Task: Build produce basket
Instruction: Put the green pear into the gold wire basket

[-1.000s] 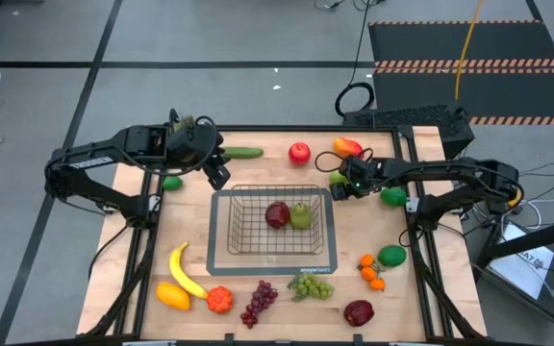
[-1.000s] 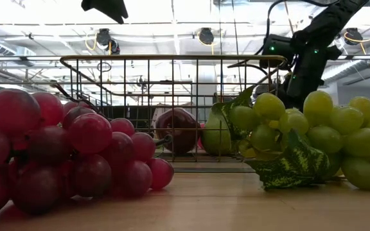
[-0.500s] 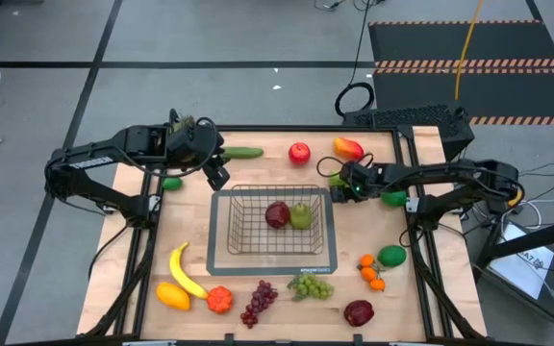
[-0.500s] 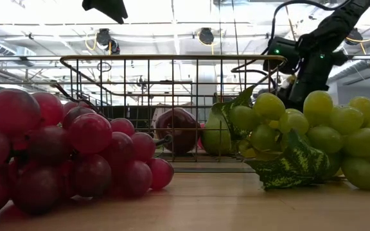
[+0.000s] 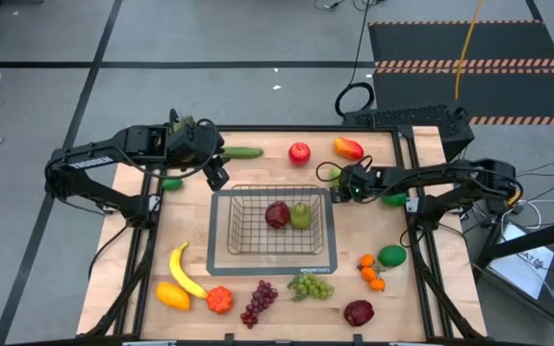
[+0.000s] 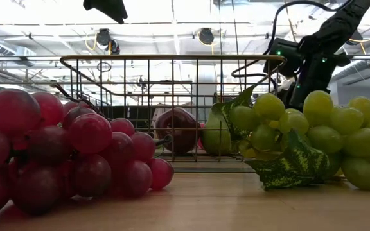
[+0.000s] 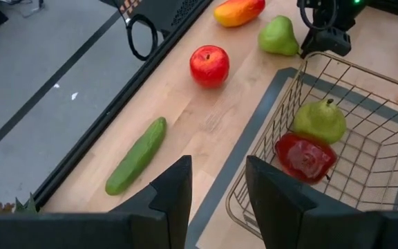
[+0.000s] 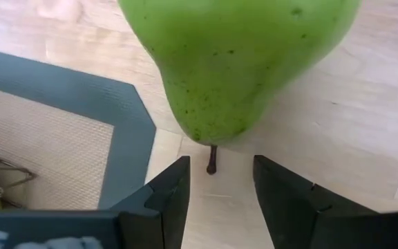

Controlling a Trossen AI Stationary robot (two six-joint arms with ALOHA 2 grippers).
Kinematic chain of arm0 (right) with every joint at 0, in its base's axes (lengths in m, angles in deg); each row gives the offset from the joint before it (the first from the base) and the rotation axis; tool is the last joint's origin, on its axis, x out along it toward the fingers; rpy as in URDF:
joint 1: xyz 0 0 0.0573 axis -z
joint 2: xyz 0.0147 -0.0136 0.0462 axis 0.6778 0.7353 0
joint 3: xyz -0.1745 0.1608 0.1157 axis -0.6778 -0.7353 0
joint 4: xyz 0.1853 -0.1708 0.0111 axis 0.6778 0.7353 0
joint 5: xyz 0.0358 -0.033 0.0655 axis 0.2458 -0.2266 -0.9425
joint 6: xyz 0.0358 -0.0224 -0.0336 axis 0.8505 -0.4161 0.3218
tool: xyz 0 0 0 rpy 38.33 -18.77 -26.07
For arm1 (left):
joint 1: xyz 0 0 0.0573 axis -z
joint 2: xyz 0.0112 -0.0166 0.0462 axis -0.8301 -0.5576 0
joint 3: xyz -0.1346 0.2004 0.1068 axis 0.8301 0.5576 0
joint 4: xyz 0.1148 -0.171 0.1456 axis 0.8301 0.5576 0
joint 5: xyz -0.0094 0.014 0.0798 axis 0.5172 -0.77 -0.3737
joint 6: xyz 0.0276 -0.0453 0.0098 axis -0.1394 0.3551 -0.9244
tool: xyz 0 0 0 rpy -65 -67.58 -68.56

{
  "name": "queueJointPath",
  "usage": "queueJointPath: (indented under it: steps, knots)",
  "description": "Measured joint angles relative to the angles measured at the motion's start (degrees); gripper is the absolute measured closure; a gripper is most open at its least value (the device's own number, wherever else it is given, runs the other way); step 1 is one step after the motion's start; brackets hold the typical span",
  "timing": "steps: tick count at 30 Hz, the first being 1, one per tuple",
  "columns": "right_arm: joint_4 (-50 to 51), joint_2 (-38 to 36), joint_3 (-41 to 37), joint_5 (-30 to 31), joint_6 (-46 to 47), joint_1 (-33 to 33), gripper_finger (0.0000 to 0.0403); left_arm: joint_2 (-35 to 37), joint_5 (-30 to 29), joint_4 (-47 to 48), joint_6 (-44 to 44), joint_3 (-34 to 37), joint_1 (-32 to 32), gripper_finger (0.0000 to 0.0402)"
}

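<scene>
High view. Basket (image 5: pixel 221 231) sits centre frame, holding a dark red apple (image 5: pixel 277 214) and a green pear (image 5: pixel 301 215). The rest of the produce rings it: cucumber (image 5: pixel 243 152), red apple (image 5: pixel 299 152) and mango (image 5: pixel 347 148) along the upper edge; banana (image 5: pixel 183 271), red grapes (image 5: pixel 258 303) and green grapes (image 5: pixel 311 286) along the lower. Your right gripper (image 5: pixel 339 185) is low at the basket's upper-right corner, prob. reaching for fruit lying there. Left gripper (image 5: pixel 218 175) waits upper left, off the basket.

Low view. Both grape bunches fill the foreground, with the basket wire behind. Right arm comes down upper right.

Left wrist view. Left fingers (image 7: pixel 175 197) stand apart w/ nothing between them, so that pincer is released. You see a loose pear (image 7: pixel 279 36) top centre, w/ the right gripper (image 7: pixel 325 40) just beside it by the basket corner.

Right wrist view. The loose pear (image 8: pixel 240 62) fills the upper frame, stem toward the camera. Right fingers (image 8: pixel 171 187) are parted to either side of the stem and don't touch the fruit: not yet grasping. You'd judge the wide body needs a grip farther in, not at the stem.
</scene>
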Motion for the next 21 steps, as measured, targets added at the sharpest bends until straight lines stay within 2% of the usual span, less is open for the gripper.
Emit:
queueJointPath:
  steps: [13, 16, 21]
  knots:
    - [-0.7, 2.5, 0.1, 4.0, -0.4, -1.9, 0.0267, 0.0, 0.0, 0.0, 0.5, 0.0, 0.0, 0.0265]
    - [-0.5, 2.5, 0.1, 4.5, -2.5, -1.9, 0.0288, 0.0, 0.0, 0.0, 0.5, 0.0, 0.0, 0.0265]
    - [0.6, 2.6, 0.0, 5.8, -4.3, -2.3, 0.0353, 0.0, -0.1, 0.0, 0.5, 0.0, -0.4, 0.0265]
